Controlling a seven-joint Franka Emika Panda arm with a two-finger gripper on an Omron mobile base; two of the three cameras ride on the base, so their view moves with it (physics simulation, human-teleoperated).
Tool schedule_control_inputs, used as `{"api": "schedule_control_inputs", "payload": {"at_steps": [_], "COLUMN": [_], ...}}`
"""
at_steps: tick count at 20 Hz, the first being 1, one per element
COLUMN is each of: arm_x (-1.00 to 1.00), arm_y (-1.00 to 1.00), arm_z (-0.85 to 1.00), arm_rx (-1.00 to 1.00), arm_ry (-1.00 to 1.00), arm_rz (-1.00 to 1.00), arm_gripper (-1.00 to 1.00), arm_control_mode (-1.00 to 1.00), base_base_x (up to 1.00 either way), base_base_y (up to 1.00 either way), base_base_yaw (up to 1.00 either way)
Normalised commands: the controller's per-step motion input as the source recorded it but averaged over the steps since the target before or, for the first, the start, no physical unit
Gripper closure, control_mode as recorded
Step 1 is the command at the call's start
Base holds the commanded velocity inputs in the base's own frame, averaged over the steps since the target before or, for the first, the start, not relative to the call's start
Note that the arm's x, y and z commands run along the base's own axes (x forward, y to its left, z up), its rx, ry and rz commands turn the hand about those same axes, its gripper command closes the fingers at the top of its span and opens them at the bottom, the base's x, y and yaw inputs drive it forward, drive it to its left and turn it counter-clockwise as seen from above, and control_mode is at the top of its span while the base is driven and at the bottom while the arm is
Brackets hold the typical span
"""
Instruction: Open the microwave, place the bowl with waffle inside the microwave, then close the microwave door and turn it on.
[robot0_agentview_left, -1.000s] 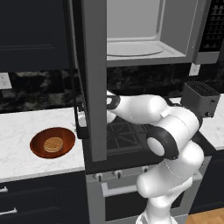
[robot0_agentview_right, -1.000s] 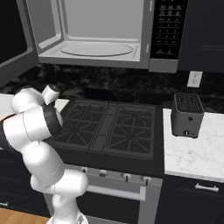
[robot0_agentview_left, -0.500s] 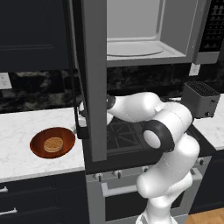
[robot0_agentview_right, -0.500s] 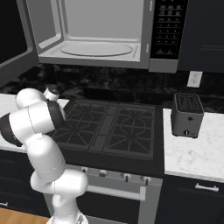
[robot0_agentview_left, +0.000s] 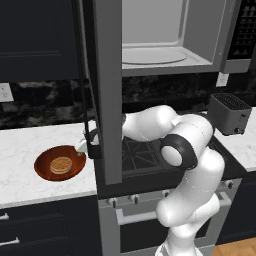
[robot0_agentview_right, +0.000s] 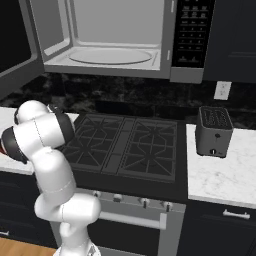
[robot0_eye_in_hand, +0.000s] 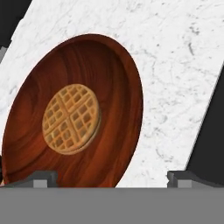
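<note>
The microwave (robot0_agentview_left: 160, 35) hangs above the stove with its cavity (robot0_agentview_right: 112, 37) showing a round turntable. The microwave door (robot0_agentview_left: 107, 90) stands swung wide open toward me, also at the left edge (robot0_agentview_right: 17, 45). On the white counter to the left lies the reddish-brown bowl (robot0_agentview_left: 60, 164) with the waffle (robot0_agentview_left: 61, 164) in its middle. My gripper (robot0_agentview_left: 82, 148) hovers just right of the bowl's rim, partly hidden behind the door. In the hand view the bowl (robot0_eye_in_hand: 109, 87) and waffle (robot0_eye_in_hand: 72, 119) lie close below, and the gripper (robot0_eye_in_hand: 111, 179) is open over the bowl's right rim, holding nothing.
A grey toaster (robot0_agentview_left: 229, 114) stands on the right counter (robot0_agentview_right: 225, 170). The black gas stove (robot0_agentview_right: 125, 145) lies under the microwave, with the oven below it. The open door's lower edge hangs close over my forearm. Dark cabinets (robot0_agentview_left: 35, 35) sit above the left counter.
My hand has moved down and left, from beside the door's edge toward the bowl's right rim. The jaws stayed open. Bowl, waffle and door have not moved.
</note>
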Motion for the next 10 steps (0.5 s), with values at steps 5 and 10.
{"api": "schedule_control_inputs", "payload": {"at_steps": [5,10], "arm_x": [0.01,0.00], "arm_y": [0.02,0.00], "arm_z": [-0.10,-0.08], "arm_rx": [0.00,0.00], "arm_ry": [-0.02,0.00], "arm_rz": [0.00,0.00], "arm_gripper": [-1.00,-1.00], "arm_control_mode": [-1.00,-1.00], "base_base_x": [0.00,0.00], "base_base_y": [0.00,0.00], "base_base_yaw": [0.00,0.00]}}
